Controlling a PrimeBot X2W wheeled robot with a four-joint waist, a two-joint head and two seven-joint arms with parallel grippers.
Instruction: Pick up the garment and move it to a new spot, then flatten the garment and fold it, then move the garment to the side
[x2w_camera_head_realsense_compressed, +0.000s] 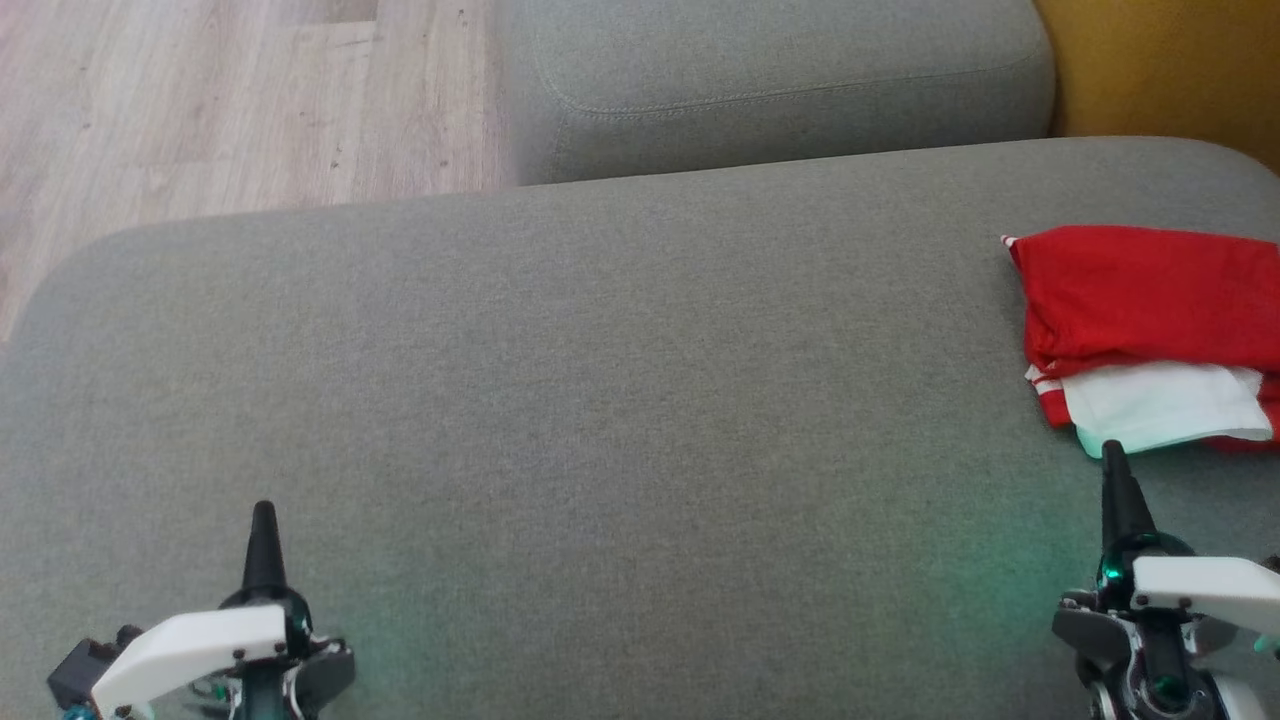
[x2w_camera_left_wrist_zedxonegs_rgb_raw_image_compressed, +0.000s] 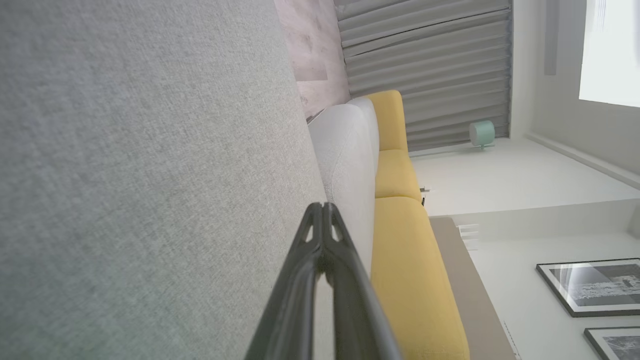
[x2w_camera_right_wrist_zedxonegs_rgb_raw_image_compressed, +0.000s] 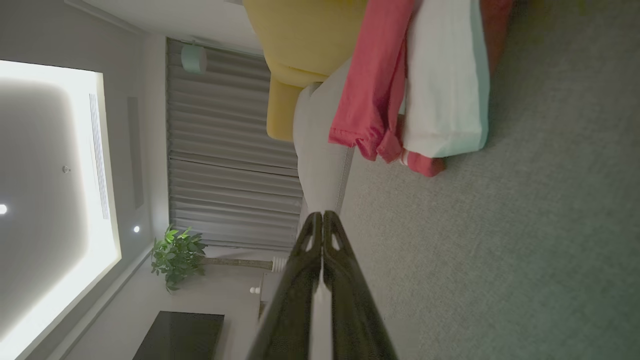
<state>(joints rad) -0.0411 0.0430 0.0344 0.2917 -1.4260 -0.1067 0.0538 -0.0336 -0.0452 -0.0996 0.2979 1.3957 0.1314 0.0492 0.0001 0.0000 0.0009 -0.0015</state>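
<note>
The garment (x2w_camera_head_realsense_compressed: 1150, 330) is a red and white piece lying folded at the right side of the grey sofa seat (x2w_camera_head_realsense_compressed: 600, 400); the right wrist view has the garment (x2w_camera_right_wrist_zedxonegs_rgb_raw_image_compressed: 415, 90) at its top. My right gripper (x2w_camera_head_realsense_compressed: 1113, 452) is shut and empty, its tip just short of the garment's white near edge; in its own view the right gripper (x2w_camera_right_wrist_zedxonegs_rgb_raw_image_compressed: 322, 215) has its fingers pressed together. At the lower left my left gripper (x2w_camera_head_realsense_compressed: 264, 510) is shut and empty over bare cushion, far from the garment. The left gripper (x2w_camera_left_wrist_zedxonegs_rgb_raw_image_compressed: 322, 206) shows its tips touching in its wrist view.
A second grey cushion (x2w_camera_head_realsense_compressed: 780, 80) lies beyond the seat, with a yellow cushion (x2w_camera_head_realsense_compressed: 1170, 60) at the far right. Wooden floor (x2w_camera_head_realsense_compressed: 220, 100) lies past the seat's far left edge. The wide middle of the seat is bare fabric.
</note>
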